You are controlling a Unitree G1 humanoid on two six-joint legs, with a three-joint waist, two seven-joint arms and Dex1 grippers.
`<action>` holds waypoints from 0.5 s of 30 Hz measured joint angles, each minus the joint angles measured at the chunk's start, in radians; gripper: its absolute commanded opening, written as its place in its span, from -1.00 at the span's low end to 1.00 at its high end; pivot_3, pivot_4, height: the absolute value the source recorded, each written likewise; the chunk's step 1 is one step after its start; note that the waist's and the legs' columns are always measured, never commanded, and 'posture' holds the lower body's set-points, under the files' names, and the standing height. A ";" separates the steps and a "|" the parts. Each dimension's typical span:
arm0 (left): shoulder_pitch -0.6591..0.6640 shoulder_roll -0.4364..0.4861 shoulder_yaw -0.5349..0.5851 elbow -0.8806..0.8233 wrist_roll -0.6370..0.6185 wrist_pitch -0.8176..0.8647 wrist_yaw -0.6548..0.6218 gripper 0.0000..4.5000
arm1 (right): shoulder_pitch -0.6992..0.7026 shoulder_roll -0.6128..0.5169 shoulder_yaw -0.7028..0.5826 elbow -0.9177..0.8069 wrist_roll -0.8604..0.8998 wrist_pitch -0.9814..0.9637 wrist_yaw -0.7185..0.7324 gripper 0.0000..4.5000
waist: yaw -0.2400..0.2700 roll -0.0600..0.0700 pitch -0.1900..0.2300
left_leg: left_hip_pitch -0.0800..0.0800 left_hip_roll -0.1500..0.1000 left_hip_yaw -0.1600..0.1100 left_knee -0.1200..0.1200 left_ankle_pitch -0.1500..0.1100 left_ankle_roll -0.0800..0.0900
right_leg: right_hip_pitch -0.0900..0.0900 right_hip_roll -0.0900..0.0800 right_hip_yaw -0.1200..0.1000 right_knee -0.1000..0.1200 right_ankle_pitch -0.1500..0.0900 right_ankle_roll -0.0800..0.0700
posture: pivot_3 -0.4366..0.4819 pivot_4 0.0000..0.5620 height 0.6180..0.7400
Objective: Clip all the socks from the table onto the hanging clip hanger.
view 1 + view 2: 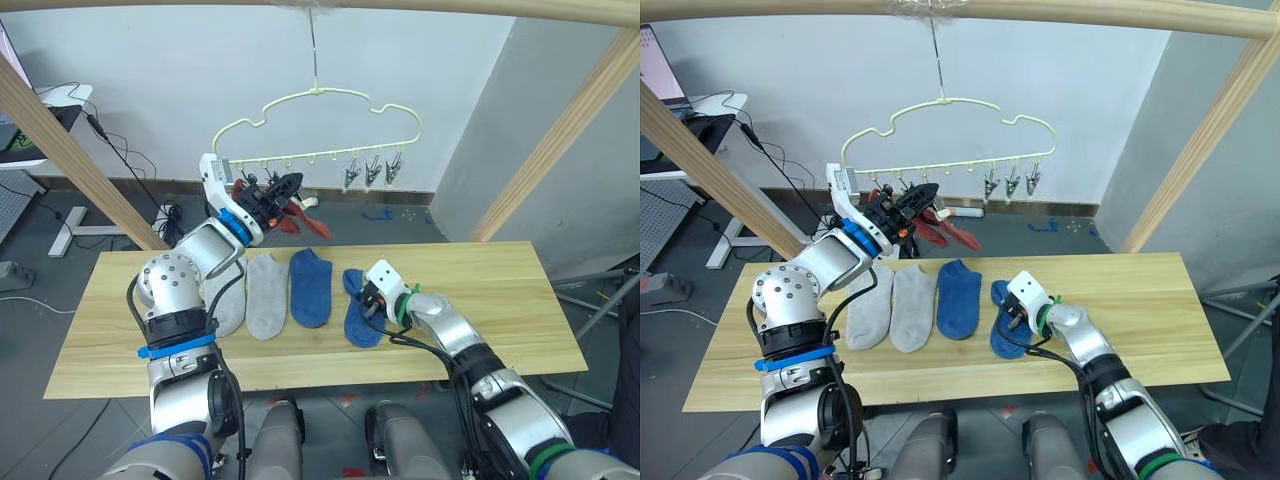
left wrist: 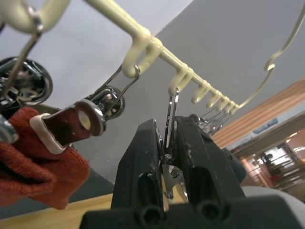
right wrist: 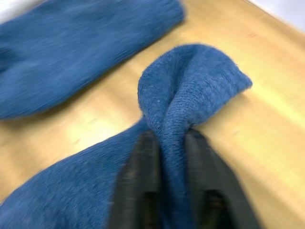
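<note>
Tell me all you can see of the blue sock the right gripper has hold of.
The blue sock is a short ankle sock of soft knit fabric, lying on the light wood table just right of the other blue sock. The right gripper has pinched one end into a raised fold between its black fingers; the rest lies on the wood.

Soft knitted blue sock (image 3: 190,90), matt wooden table (image 3: 267,138), shiny metal clip (image 2: 169,143).

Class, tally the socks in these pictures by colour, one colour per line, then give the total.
Light grey socks: 2
Blue socks: 2
Rust red socks: 2
Total: 6
</note>
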 measured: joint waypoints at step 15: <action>-0.009 0.045 -0.013 0.015 -0.045 0.042 -0.013 -0.90 | 0.052 0.000 -0.070 -0.762 0.183 0.457 -0.005 -0.98 | 0.001 0.000 0.000 | -0.001 0.000 0.000 0.000 0.001 -0.001 | -0.002 -0.001 0.000 0.000 0.000 0.000 | -0.13 -0.20 1.00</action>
